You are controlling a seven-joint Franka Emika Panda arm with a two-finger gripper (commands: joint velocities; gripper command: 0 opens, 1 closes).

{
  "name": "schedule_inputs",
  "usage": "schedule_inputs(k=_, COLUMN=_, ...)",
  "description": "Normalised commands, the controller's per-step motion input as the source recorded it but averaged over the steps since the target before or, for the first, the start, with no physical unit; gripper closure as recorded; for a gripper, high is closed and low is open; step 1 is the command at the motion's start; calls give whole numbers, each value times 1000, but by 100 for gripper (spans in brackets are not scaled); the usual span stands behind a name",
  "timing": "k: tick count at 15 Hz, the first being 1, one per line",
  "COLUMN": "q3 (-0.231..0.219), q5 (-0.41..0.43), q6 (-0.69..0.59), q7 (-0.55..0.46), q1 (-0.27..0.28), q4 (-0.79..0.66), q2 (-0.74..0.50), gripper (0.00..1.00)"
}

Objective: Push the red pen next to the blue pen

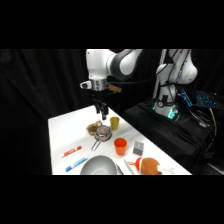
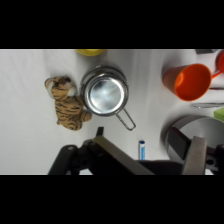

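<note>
Red pen (image 1: 71, 151) lay on the white table (image 1: 62, 130), toward the near-left of the steel saucepan (image 1: 103, 133) and well apart from it. Blue pen (image 1: 76, 163) lay just beside the red one, on its near side, roughly parallel; its tip (image 2: 142, 149) showed below the saucepan (image 2: 104, 93) in the wrist view. Gripper (image 1: 103, 116) hung above the saucepan, touching neither pen. Finger spacing: fully open. Striped tiger toy (image 2: 67, 103) sat against the saucepan's rim. Orange cup (image 2: 188, 81) stood near the saucepan on the opposite side. Yellow cup (image 1: 114, 122) stood just behind the saucepan.
</note>
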Motion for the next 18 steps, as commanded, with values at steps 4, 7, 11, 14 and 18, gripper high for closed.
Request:
schedule_inputs(k=4, q3=21, q5=-4, q6=-16, q7=-6, q1=-35, q4=94, q2=74, gripper=0)
schedule_inputs(k=7, q3=-3, q5=-30, q6=-14, q7=-16, q1=-65, q4=310, q2=246, gripper=0)
schedule_inputs(k=11, q3=-28, q5=-26, q6=0, q7=-43, q1=-104, q4=488, q2=372, gripper=0)
schedule_inputs(k=14, q3=-19, q5=-12, q6=-18, q7=-57, q1=-110, q4=571, q2=406, gripper=0)
schedule_inputs(k=18, q3=26, q5=10, q6=-66, q7=-69, q1=-90, q4=622, q2=406, gripper=0)
